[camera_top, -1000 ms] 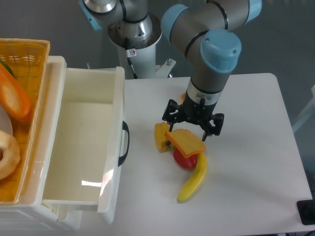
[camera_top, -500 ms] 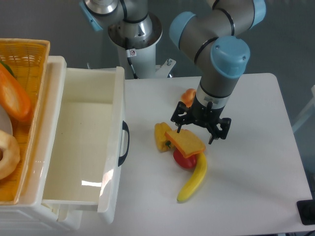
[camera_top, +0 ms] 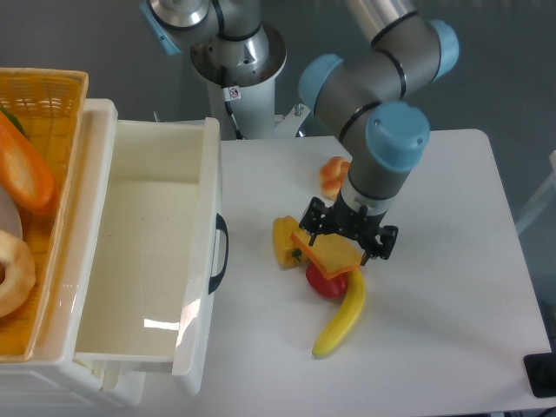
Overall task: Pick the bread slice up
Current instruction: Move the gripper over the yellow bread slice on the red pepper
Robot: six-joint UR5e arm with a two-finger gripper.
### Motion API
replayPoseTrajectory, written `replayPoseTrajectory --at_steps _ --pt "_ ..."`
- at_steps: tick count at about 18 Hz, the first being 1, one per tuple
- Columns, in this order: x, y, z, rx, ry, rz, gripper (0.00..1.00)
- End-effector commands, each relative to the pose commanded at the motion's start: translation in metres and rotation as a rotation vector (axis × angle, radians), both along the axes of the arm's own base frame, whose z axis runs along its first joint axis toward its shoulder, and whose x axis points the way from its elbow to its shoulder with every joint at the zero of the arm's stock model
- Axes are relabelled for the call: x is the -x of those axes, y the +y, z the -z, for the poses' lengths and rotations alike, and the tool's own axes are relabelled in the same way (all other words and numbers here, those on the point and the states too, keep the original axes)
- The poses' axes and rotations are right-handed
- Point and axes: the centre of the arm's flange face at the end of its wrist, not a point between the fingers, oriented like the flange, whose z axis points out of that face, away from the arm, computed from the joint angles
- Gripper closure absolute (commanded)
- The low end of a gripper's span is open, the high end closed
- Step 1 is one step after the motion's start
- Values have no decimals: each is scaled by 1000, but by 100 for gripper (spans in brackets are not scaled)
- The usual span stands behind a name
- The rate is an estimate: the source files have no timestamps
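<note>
One thin yellow-tan toy bread slice (camera_top: pixel 330 253), propped on red tomato (camera_top: pixel 325 283) at table centre, black two-finger gripper (camera_top: pixel 348 239) spread open above; descend squarely, close on crust edges, avoiding yellow banana (camera_top: pixel 341 321) at six o'clock.

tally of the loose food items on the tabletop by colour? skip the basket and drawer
Yellow: 2, banana and pepper
Yellow-tan with orange crust: 1, bread slice
Red: 1, round piece under the bread
Orange: 1, piece behind the arm, partly hidden
Total: 5
</note>
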Motion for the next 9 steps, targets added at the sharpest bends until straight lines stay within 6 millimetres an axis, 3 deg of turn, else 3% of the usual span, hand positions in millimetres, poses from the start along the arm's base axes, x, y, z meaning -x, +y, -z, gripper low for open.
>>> replayPoseTrajectory --at_steps 3,9 --pt "-1 -2 8 26 -22 -77 0" --pt "-1 -8 -19 43 -12 -383 0"
